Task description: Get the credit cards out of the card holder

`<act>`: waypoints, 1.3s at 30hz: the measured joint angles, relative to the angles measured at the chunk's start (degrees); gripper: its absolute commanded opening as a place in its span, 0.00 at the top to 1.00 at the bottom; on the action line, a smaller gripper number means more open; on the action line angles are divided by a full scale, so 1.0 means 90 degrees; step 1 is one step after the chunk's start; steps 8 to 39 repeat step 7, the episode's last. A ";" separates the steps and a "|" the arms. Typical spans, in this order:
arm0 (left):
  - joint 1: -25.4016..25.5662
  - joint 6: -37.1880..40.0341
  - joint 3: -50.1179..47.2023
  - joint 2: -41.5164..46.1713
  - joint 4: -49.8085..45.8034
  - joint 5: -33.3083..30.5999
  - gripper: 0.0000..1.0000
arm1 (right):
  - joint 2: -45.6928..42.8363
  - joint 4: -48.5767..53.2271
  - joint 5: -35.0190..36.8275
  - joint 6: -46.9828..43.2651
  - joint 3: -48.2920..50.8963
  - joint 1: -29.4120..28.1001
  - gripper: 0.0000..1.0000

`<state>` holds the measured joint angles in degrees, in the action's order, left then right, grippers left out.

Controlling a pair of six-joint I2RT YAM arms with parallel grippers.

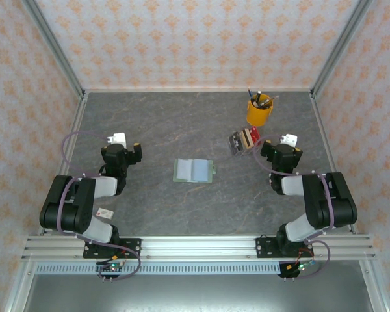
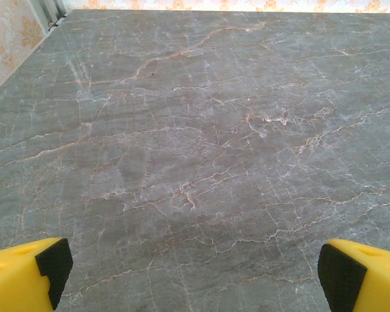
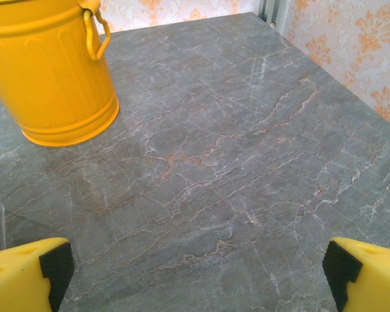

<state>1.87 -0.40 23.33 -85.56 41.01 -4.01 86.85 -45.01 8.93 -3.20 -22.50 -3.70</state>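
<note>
The card holder [image 1: 194, 170] lies open and flat in the middle of the table, pale green-blue inside up. The credit cards are hidden; I cannot make them out in its pockets. My left gripper [image 1: 123, 145] rests at the left, well away from the holder. In the left wrist view the left gripper [image 2: 194, 276] is open, its yellow fingers [image 2: 26, 276] wide apart over bare table. My right gripper [image 1: 286, 147] sits at the right, also far from the holder. The right wrist view has that gripper [image 3: 195, 276] open with nothing between its fingers [image 3: 367, 273].
A yellow bucket [image 1: 259, 110] with pens stands at the back right, close ahead-left of the right gripper [image 3: 49, 71]. A clear rack [image 1: 244, 140] with red and brown items stands beside it. A small white card with a red mark [image 1: 104, 212] lies by the left arm.
</note>
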 measured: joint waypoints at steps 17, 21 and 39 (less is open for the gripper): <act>0.0000 0.0034 0.0029 0.0000 0.0000 0.0000 0.00 | 0.0000 -0.0002 0.0000 0.0015 0.0000 0.0000 0.00; 0.0000 0.0034 0.0029 0.0000 0.0000 0.0000 0.00 | 0.0000 -0.0002 0.0000 0.0015 0.0000 0.0000 0.00; 0.0000 0.0034 0.0029 0.0000 0.0000 0.0000 0.00 | 0.0000 -0.0002 0.0000 0.0015 0.0000 0.0000 0.00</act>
